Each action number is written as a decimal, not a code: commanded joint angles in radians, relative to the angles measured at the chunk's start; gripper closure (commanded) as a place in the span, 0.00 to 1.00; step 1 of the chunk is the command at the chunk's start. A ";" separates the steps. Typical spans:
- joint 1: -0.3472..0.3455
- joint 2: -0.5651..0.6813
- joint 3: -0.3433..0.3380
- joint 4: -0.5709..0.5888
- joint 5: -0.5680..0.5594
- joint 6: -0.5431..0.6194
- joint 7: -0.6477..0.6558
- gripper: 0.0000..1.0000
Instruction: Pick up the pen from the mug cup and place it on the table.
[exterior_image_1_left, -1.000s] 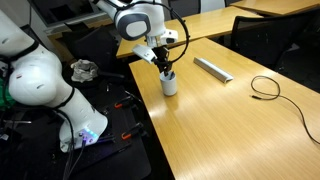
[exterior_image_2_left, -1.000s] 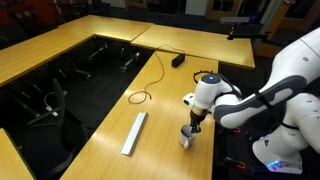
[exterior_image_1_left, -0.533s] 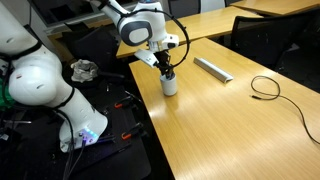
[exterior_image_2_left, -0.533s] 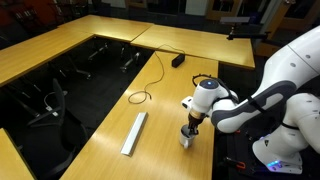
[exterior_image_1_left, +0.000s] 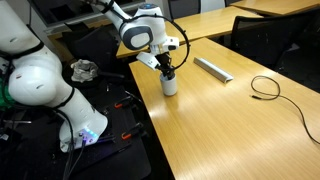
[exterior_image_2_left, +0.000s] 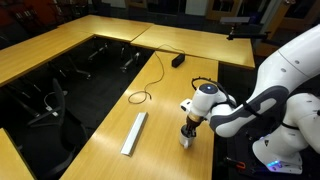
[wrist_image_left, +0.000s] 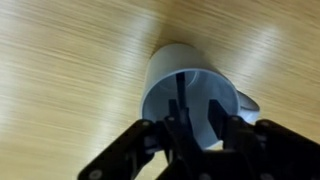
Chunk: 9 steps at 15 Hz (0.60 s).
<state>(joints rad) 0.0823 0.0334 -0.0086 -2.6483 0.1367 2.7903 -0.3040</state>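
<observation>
The light-wood desk (exterior_image_1_left: 240, 120) spreads across both exterior views and carries the mug, the bar and the cable. The white arm (exterior_image_1_left: 140, 25) bends down over it near its straight edge. A long flat grey bar (exterior_image_1_left: 212, 68) lies on the desk well apart from that spot, and a looped black cable (exterior_image_1_left: 265, 88) lies farther along. The tool (exterior_image_1_left: 167, 68) points straight down into the mouth of the white mug (exterior_image_1_left: 169, 85), which stands upright on the desk near the edge. In the wrist view the tool's two fingers reach inside the mug's rim with a narrow gap between them. The thin dark pen (wrist_image_left: 178, 92) stands in the mug, just beside one finger. I cannot tell whether the fingers are clenched on it.
</observation>
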 joint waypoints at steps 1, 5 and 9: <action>-0.021 0.028 0.033 -0.004 0.026 0.084 -0.019 0.63; -0.034 0.053 0.051 -0.013 0.006 0.172 -0.012 0.69; -0.051 0.062 0.074 -0.018 0.015 0.198 -0.024 0.97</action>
<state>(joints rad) 0.0611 0.0889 0.0309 -2.6567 0.1360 2.9402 -0.3060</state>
